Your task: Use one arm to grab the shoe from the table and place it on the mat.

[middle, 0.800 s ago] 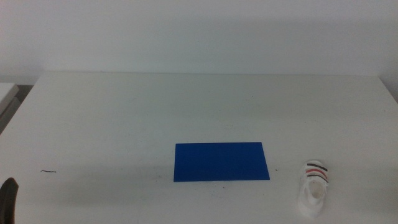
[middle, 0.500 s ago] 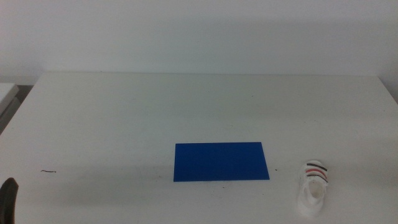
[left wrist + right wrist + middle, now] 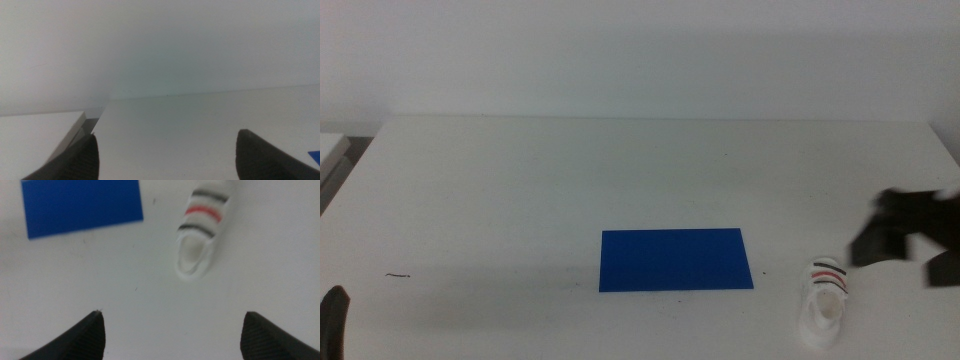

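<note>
The small white shoe [image 3: 825,300] with black, red and grey striped straps lies on the white table [image 3: 520,190] near the front right, just right of the blue mat [image 3: 675,260]. My right gripper [image 3: 905,242] comes in blurred from the right, above and just right of the shoe. In the right wrist view its jaws are wide open and empty [image 3: 172,335], with the shoe [image 3: 201,232] and the mat [image 3: 80,205] ahead. My left gripper [image 3: 332,320] waits at the bottom left edge; the left wrist view shows it open and empty [image 3: 165,155].
A thin dark mark [image 3: 398,275] lies on the table at the front left. Another white surface [image 3: 330,150] stands beyond the table's left edge. A plain white wall rises behind the table.
My right arm has swung into the middle view from the right side, blurred by motion. The shoe, the mat and the left gripper have not moved.
</note>
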Controlling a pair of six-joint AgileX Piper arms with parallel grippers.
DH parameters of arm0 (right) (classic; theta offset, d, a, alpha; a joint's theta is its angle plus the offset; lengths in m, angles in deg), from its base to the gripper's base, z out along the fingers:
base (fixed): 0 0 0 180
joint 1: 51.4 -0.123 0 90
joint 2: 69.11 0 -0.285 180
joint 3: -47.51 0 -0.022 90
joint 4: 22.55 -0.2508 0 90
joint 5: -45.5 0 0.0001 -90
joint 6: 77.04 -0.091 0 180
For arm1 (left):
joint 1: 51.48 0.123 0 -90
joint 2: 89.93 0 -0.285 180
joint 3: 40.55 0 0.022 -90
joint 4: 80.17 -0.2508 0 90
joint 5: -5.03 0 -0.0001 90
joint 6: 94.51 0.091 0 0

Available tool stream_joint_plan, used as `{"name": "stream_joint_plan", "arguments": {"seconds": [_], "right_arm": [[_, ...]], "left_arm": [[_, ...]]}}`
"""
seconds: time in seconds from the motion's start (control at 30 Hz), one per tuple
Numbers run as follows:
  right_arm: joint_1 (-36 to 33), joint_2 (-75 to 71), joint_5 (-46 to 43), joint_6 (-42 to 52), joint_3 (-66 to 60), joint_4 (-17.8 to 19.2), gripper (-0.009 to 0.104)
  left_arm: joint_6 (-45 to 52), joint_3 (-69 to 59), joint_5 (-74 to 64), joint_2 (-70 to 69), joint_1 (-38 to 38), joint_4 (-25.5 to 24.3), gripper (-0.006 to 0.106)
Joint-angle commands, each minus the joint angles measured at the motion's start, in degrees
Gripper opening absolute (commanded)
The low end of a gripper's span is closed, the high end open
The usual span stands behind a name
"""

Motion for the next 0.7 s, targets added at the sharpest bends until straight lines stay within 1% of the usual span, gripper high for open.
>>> {"name": "stream_joint_plan", "arguments": {"seconds": [0.0,0.03,0.13,0.23,0.37,0.53,0.67], "right_arm": [[-3.4,4.7,-1.0,-5.8,1.0,2.3,0.088],[-3.8,6.9,-2.0,-8.9,1.1,3.4,0.088],[-4.0,13.4,-5.9,-18.8,1.4,9.8,0.088],[-4.0,17.8,-9.5,-24.7,1.4,13.5,0.085],[-4.4,22.3,-14.7,-28.2,1.4,15.6,0.082],[-6.4,27.2,-17.8,-28.6,1.4,15.6,0.079],[-6.9,30.9,-17.9,-28.6,1.4,15.7,0.079]], "left_arm": [[-0.1,0.0,0.7,0.3,0.0,0.2,0.094],[-0.1,0.0,0.7,0.3,0.0,0.2,0.094],[-0.1,0.0,0.7,0.3,0.0,0.2,0.094],[-0.1,0.0,0.7,0.3,0.0,0.2,0.094],[-0.1,0.0,0.7,0.3,0.0,0.2,0.094],[-0.1,0.0,0.7,0.3,0.0,0.2,0.094],[-0.1,0.0,0.7,0.3,0.0,0.2,0.094]]}}
